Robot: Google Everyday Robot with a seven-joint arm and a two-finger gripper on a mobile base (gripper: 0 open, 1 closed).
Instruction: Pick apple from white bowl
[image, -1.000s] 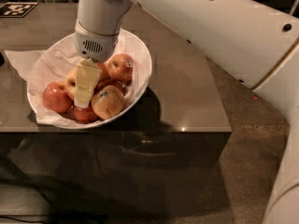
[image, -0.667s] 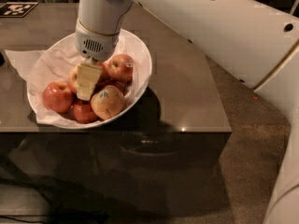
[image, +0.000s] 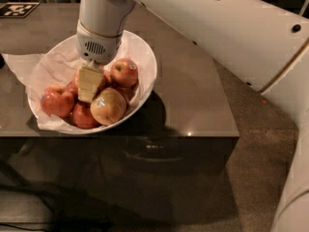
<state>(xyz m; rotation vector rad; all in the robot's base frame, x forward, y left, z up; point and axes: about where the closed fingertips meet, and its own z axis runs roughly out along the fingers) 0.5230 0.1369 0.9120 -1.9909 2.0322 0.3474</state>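
Observation:
The white bowl [image: 145, 57], lined with crumpled white paper, stands on the dark table and holds several apples. My gripper [image: 90, 92] reaches straight down into the middle of the pile. Its pale lower part covers most of an orange-red apple [image: 73, 85], which shows on both sides of it. A yellower apple with a blue sticker [image: 109, 106] lies right in front of the gripper. A smaller red apple with a sticker [image: 124, 72] lies to its right.
Two more red apples [image: 57, 101] [image: 84, 117] lie at the bowl's left and front. The dark table [image: 193, 95] ends close in front of the bowl, and a fiducial tag [image: 18, 8] lies at its far left. My white arm [image: 217, 28] spans the upper right.
The gripper has stayed at about the same height inside the bowl. The apples have shifted slightly.

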